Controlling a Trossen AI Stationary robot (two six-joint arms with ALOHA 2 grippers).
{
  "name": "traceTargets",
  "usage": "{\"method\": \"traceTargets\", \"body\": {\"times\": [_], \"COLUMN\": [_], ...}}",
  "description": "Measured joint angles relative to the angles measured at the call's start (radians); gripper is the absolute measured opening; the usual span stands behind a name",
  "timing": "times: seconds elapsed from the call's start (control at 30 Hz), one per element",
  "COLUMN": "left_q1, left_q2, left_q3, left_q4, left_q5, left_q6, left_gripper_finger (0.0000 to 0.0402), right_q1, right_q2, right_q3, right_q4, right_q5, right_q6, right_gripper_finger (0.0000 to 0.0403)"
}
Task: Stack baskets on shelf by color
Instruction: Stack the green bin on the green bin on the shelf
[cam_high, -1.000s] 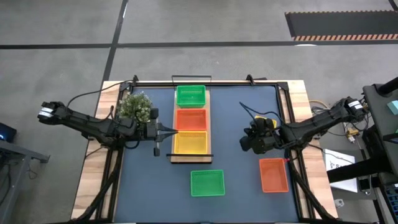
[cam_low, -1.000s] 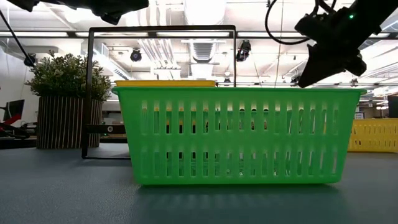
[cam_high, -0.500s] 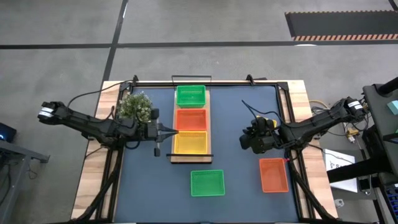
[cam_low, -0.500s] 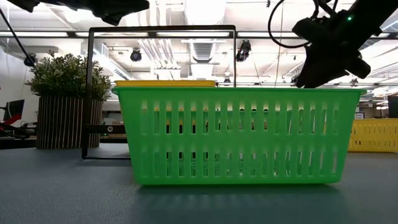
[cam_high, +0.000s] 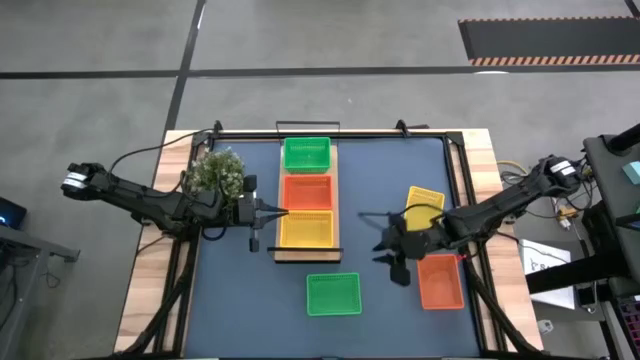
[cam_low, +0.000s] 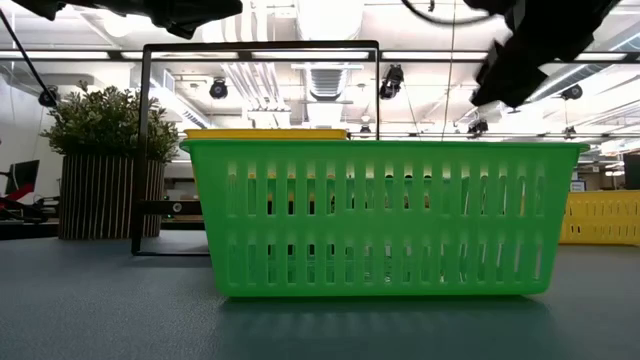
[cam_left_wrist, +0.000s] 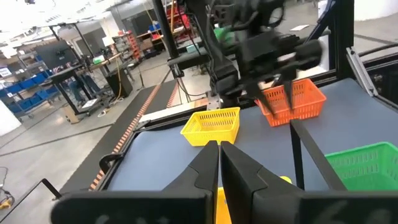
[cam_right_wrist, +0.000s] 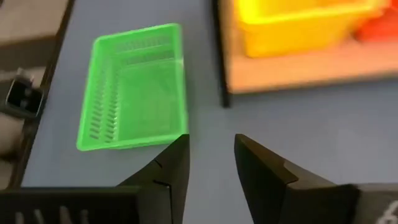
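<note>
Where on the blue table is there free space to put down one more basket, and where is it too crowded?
Free: the strip of tabletop between the shelf and the loose yellow basket, and the corner left of the loose green basket. Crowded: the shelf, fully covered, and the near right part, where the right gripper hangs beside the orange basket.

Light falls evenly from above, and the overhead picture is bright and sharp across the dark blue desk (cam_high: 400, 200). Shadows there are soft and short; a faint one lies under the right arm. From desk height, ceiling lamps (cam_low: 330, 20) glare white and wash out the room's upper part, while the arms overhead show as dark silhouettes. The green basket (cam_low: 385, 215) close to that camera glows, lit through its mesh, and throws a pale sheen on the desk. The right end effector (cam_left_wrist: 264, 46) is smeared by motion blur in the left wrist picture. The right wrist picture is soft throughout, the yellow basket (cam_right_wrist: 305, 22) blurred.
</note>
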Motion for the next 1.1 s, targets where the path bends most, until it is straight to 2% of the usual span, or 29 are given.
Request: {"method": "traceTargets", "body": {"times": [0.2, 0.3, 0.4, 0.7, 0.9, 1.1], "left_q1": [0.000, 0.000, 0.000, 0.000, 0.000, -0.017], "left_q2": [0.000, -0.001, -0.001, -0.001, 0.001, 0.001], "left_q3": [0.000, 0.000, 0.000, 0.000, 0.000, -0.002], "left_q4": [0.004, 0.004, 0.007, 0.022, 0.020, -0.007], "left_q5": [0.000, 0.000, 0.000, 0.000, 0.001, 0.010], "left_q6": [0.001, 0.001, 0.001, -0.009, -0.043, -0.089], "left_gripper_finger": [0.0002, 0.0002, 0.0002, 0.0002, 0.0002, 0.0002], "right_q1": [0.045, 0.062, 0.087, 0.180, 0.195, 0.194], "right_q2": [0.205, 0.291, 0.370, 0.601, 0.737, 0.847], "right_q3": [0.160, 0.273, 0.399, 0.724, 0.870, 0.975], "right_q4": [-0.022, -0.089, -0.169, -0.327, -0.469, -0.574], "right_q5": [-0.016, -0.068, -0.106, -0.081, -0.081, -0.055], "right_q6": [-0.117, -0.141, -0.132, -0.070, 0.050, 0.065], "right_gripper_finger": [0.0097, 0.0092, 0.0087, 0.0075, 0.0108, 0.0146]}}
